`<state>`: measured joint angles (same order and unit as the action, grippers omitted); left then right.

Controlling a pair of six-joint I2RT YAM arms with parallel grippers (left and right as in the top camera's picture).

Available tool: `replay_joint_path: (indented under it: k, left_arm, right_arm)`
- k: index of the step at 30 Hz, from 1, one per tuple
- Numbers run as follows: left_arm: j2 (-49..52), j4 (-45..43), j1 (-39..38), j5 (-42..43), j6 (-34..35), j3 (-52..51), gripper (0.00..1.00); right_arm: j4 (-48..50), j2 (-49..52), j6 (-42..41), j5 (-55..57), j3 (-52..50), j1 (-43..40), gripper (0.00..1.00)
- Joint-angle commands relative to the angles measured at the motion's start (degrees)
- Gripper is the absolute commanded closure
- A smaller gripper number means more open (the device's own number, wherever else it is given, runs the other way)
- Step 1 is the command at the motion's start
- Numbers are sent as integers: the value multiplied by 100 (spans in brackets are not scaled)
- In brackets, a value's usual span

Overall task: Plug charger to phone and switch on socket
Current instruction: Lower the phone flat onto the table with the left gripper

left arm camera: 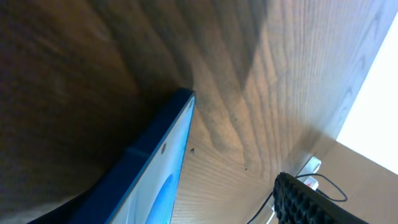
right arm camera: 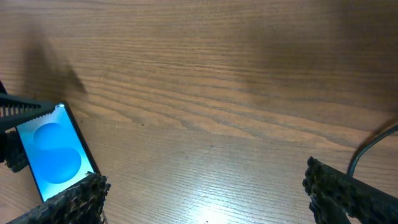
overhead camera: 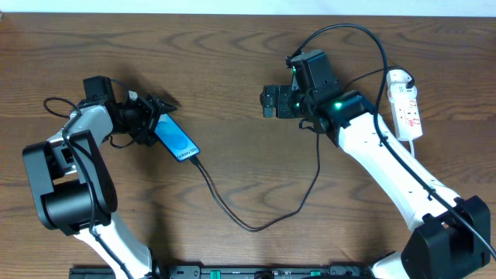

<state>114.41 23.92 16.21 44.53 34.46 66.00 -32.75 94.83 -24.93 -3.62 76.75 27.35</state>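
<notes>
Closest to us, almost against the left wrist lens, was the phone point(left arm camera: 155, 186), its bright blue screen and dark edge filling the lower left of that view. Just past it, one of the left gripper's point(overhead camera: 157, 121) fingers point(left arm camera: 298, 202) poked in at the bottom right, with a strip of bare table point(left arm camera: 249, 93) between it and the screen. We could not find the other finger there. From above, that gripper sat at the phone's upper-left end with a finger to either side. The right wrist view showed one black finger along the phone's far edge and another beside it. Whether they pinched the phone or merely bracketed it, we could not tell.

The phone lay diagonally on the left half of the table, screen up, its lower-right end pointing toward the middle. There the charger point(overhead camera: 253, 229) met it. The thin black cable touched that end, though the tip was too small for us to judge how far in it sat. The cable sagged toward the front edge, curved round and climbed to the right arm point(overhead camera: 380, 151), where we lost it.

Farther on, the right gripper point(overhead camera: 268, 101) hung over bare wood right of centre, well apart from the phone. Its fingertips point(right arm camera: 78, 198) were spread wide with nothing between them. Farthest off, by the right edge, lay the socket point(overhead camera: 405, 101), a narrow white strip with small red marks, close beside the right arm.
</notes>
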Motion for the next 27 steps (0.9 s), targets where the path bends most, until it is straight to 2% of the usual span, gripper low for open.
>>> replay_joint_path:
  k: [1, 6, 15, 27]
  left_arm:
    - [752, 463, 33, -2127, -35, -577, 23]
    - [752, 597, 33, -2129, -35, -577, 23]
    - [752, 1012, 33, -2754, -15, -577, 23]
    - [752, 1145, 33, -2798, -15, -577, 23]
  right_arm:
    - [-7, -101, 83, 4, 44, -17, 1]
    - [-4, -101, 83, 4, 44, 26, 1]
    - [-4, -96, 83, 7, 44, 50, 1]
    - [-4, -96, 83, 7, 44, 50, 1]
